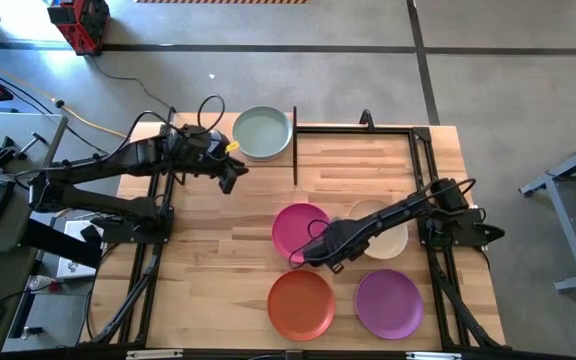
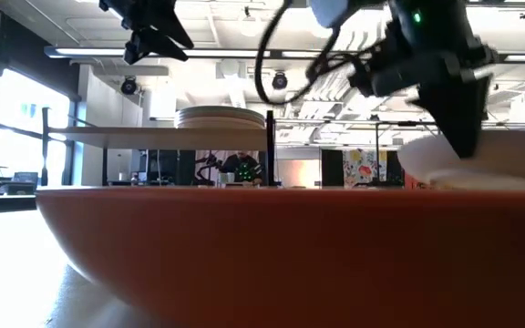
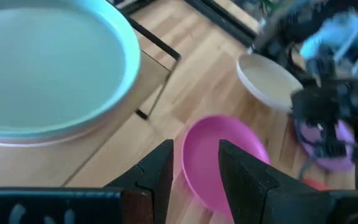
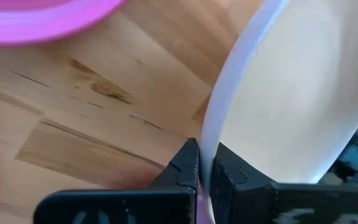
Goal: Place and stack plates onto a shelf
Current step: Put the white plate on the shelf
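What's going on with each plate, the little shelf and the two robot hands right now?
Pale green plate: top of the stack on the shelf.
Shelf: holds a stack of plates.
Cream plate: rim pinched by the right gripper, tilted.
Magenta plate: flat on the table.
Orange plate: flat on the table.
Purple plate: flat on the table.
Right gripper: shut on the cream plate.
Left gripper: open, empty, beside the shelf.

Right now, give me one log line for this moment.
right hand: shut on cream plate rim | left hand: open, empty, near shelf | green plate: on shelf
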You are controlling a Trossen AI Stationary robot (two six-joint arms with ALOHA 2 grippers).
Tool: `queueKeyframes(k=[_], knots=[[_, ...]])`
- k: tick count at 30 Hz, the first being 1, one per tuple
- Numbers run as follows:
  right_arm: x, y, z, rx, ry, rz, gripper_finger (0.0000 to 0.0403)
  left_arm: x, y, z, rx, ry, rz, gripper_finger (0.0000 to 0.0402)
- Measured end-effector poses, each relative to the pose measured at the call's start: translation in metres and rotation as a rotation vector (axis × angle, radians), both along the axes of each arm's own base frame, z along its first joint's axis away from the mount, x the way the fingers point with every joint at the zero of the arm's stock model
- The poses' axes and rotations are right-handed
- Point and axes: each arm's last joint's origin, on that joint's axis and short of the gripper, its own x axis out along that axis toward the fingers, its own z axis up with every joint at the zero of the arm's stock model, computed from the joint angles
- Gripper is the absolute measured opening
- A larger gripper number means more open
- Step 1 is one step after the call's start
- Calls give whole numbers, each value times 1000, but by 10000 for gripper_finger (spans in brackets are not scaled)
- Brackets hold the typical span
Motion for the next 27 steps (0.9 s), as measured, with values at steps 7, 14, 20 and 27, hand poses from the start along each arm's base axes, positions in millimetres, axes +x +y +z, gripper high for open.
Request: queueKeyframes(k=[7,14,20,27], knots=[[6,-1,35,-53,-50,45,0,-3,15,2,-45,-46,120,117],[16,-15,59,-97,-151,69,0,-9,29,3,-65,-57,192,117],[25,-32,76,-125,-198,179,0,-14,40,3,-121,-76,204,117],[37,-66,103,-199,-250,321,0,-21,47,20,-148,-116,232,117]])
